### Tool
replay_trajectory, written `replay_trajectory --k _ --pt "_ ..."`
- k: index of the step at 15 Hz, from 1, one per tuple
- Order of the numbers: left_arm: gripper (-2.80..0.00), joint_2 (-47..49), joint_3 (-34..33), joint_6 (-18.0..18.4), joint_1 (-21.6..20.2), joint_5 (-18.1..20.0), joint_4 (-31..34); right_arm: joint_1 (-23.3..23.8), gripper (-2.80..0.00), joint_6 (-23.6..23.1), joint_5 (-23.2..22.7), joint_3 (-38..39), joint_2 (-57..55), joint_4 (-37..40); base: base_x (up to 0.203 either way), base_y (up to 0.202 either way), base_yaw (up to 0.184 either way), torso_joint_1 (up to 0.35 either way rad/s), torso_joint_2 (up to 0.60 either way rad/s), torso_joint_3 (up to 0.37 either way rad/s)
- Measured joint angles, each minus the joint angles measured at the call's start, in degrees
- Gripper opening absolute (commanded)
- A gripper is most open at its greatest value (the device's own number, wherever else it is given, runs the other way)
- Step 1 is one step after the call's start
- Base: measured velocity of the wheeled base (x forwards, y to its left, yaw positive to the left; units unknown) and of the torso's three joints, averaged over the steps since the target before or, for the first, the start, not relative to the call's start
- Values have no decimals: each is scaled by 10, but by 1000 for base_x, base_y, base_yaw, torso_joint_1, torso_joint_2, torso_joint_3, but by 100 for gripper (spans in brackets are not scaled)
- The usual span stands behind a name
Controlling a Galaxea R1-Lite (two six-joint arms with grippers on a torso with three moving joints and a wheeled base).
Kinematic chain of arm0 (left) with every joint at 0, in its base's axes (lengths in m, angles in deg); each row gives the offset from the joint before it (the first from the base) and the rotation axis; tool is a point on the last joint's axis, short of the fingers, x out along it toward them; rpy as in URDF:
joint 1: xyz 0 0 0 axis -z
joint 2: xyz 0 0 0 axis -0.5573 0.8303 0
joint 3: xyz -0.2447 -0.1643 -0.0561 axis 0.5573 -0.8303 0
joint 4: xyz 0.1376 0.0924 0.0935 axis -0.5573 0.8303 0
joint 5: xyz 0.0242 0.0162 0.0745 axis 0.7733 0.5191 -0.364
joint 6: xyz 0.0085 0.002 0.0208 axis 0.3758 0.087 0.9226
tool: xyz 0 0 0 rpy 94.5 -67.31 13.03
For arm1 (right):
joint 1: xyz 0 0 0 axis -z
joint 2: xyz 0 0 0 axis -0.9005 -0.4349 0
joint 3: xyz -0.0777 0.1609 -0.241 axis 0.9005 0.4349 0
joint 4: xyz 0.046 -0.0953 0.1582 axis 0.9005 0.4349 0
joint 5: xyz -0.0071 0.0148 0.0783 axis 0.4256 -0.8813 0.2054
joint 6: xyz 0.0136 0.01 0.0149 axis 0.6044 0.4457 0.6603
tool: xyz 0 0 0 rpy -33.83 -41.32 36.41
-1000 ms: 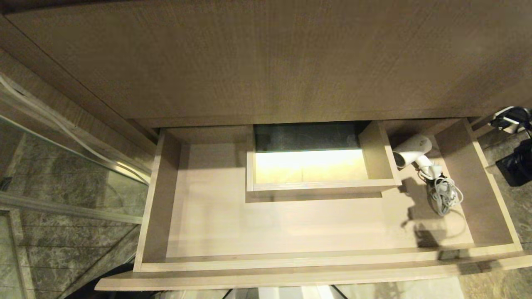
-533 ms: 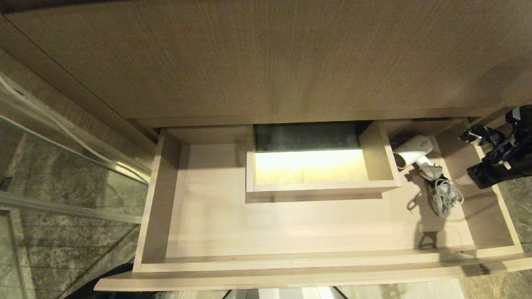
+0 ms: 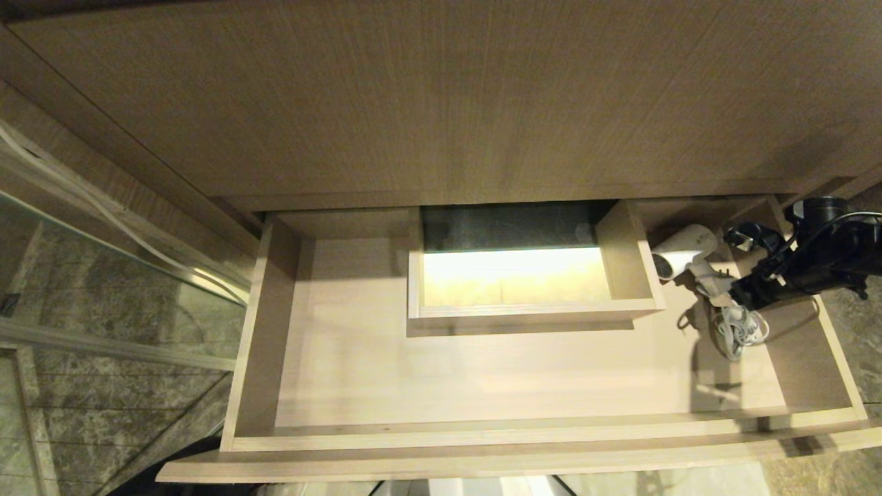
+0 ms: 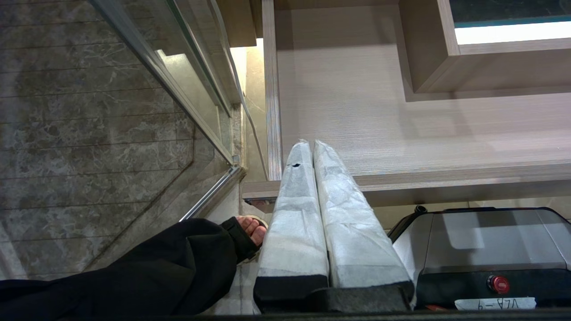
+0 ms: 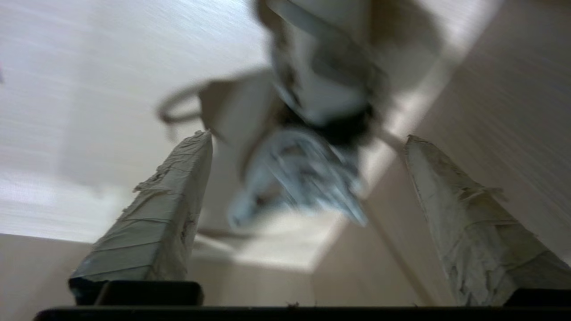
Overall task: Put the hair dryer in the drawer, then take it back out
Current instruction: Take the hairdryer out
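The white hair dryer (image 3: 682, 249) lies in the back right part of the open drawer (image 3: 482, 434), its grey cord (image 3: 741, 331) bundled on the floor in front of it. My right gripper (image 3: 736, 269) reaches in over the drawer's right wall and hangs just right of the handle, open and holding nothing. In the right wrist view the blurred hair dryer (image 5: 321, 89) and cord (image 5: 303, 178) lie ahead between the spread fingers (image 5: 178, 187) of the right gripper (image 5: 308, 138). My left gripper (image 4: 310, 143) is shut and empty, parked below the drawer's front left corner.
A boxed rectangular hole (image 3: 517, 275) rises from the drawer floor just left of the hair dryer. A wooden cabinet front (image 3: 441, 103) stands above. A glass panel (image 4: 178, 89) and a person's black sleeve (image 4: 134, 267) are at the left. The robot's grey base (image 4: 482, 249) sits under the drawer front.
My right arm has come in from the right edge, over the drawer's right wall, toward the hair dryer's handle, and its jaws have opened wide. The hair dryer has not moved.
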Motion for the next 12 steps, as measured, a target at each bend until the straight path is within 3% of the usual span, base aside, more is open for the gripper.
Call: replay_trajectory --k 4,5,8,12 --pt "-280 0 0 0 0 0 0 0 0 -1 -58 -49 -60 -4 0 0 0 0 0 0" --pt "-280 0 0 0 0 0 0 0 -280 -3 -64 -59 -72 -8 0 0 0 0 0 0" --pt "-280 0 0 0 0 0 0 0 -280 -13 -66 -76 -97 -43 0 0 0 0 0 0" --pt "-280 0 0 0 0 0 0 0 -280 -76 -64 -80 -104 -52 0 0 0 0 0 0"
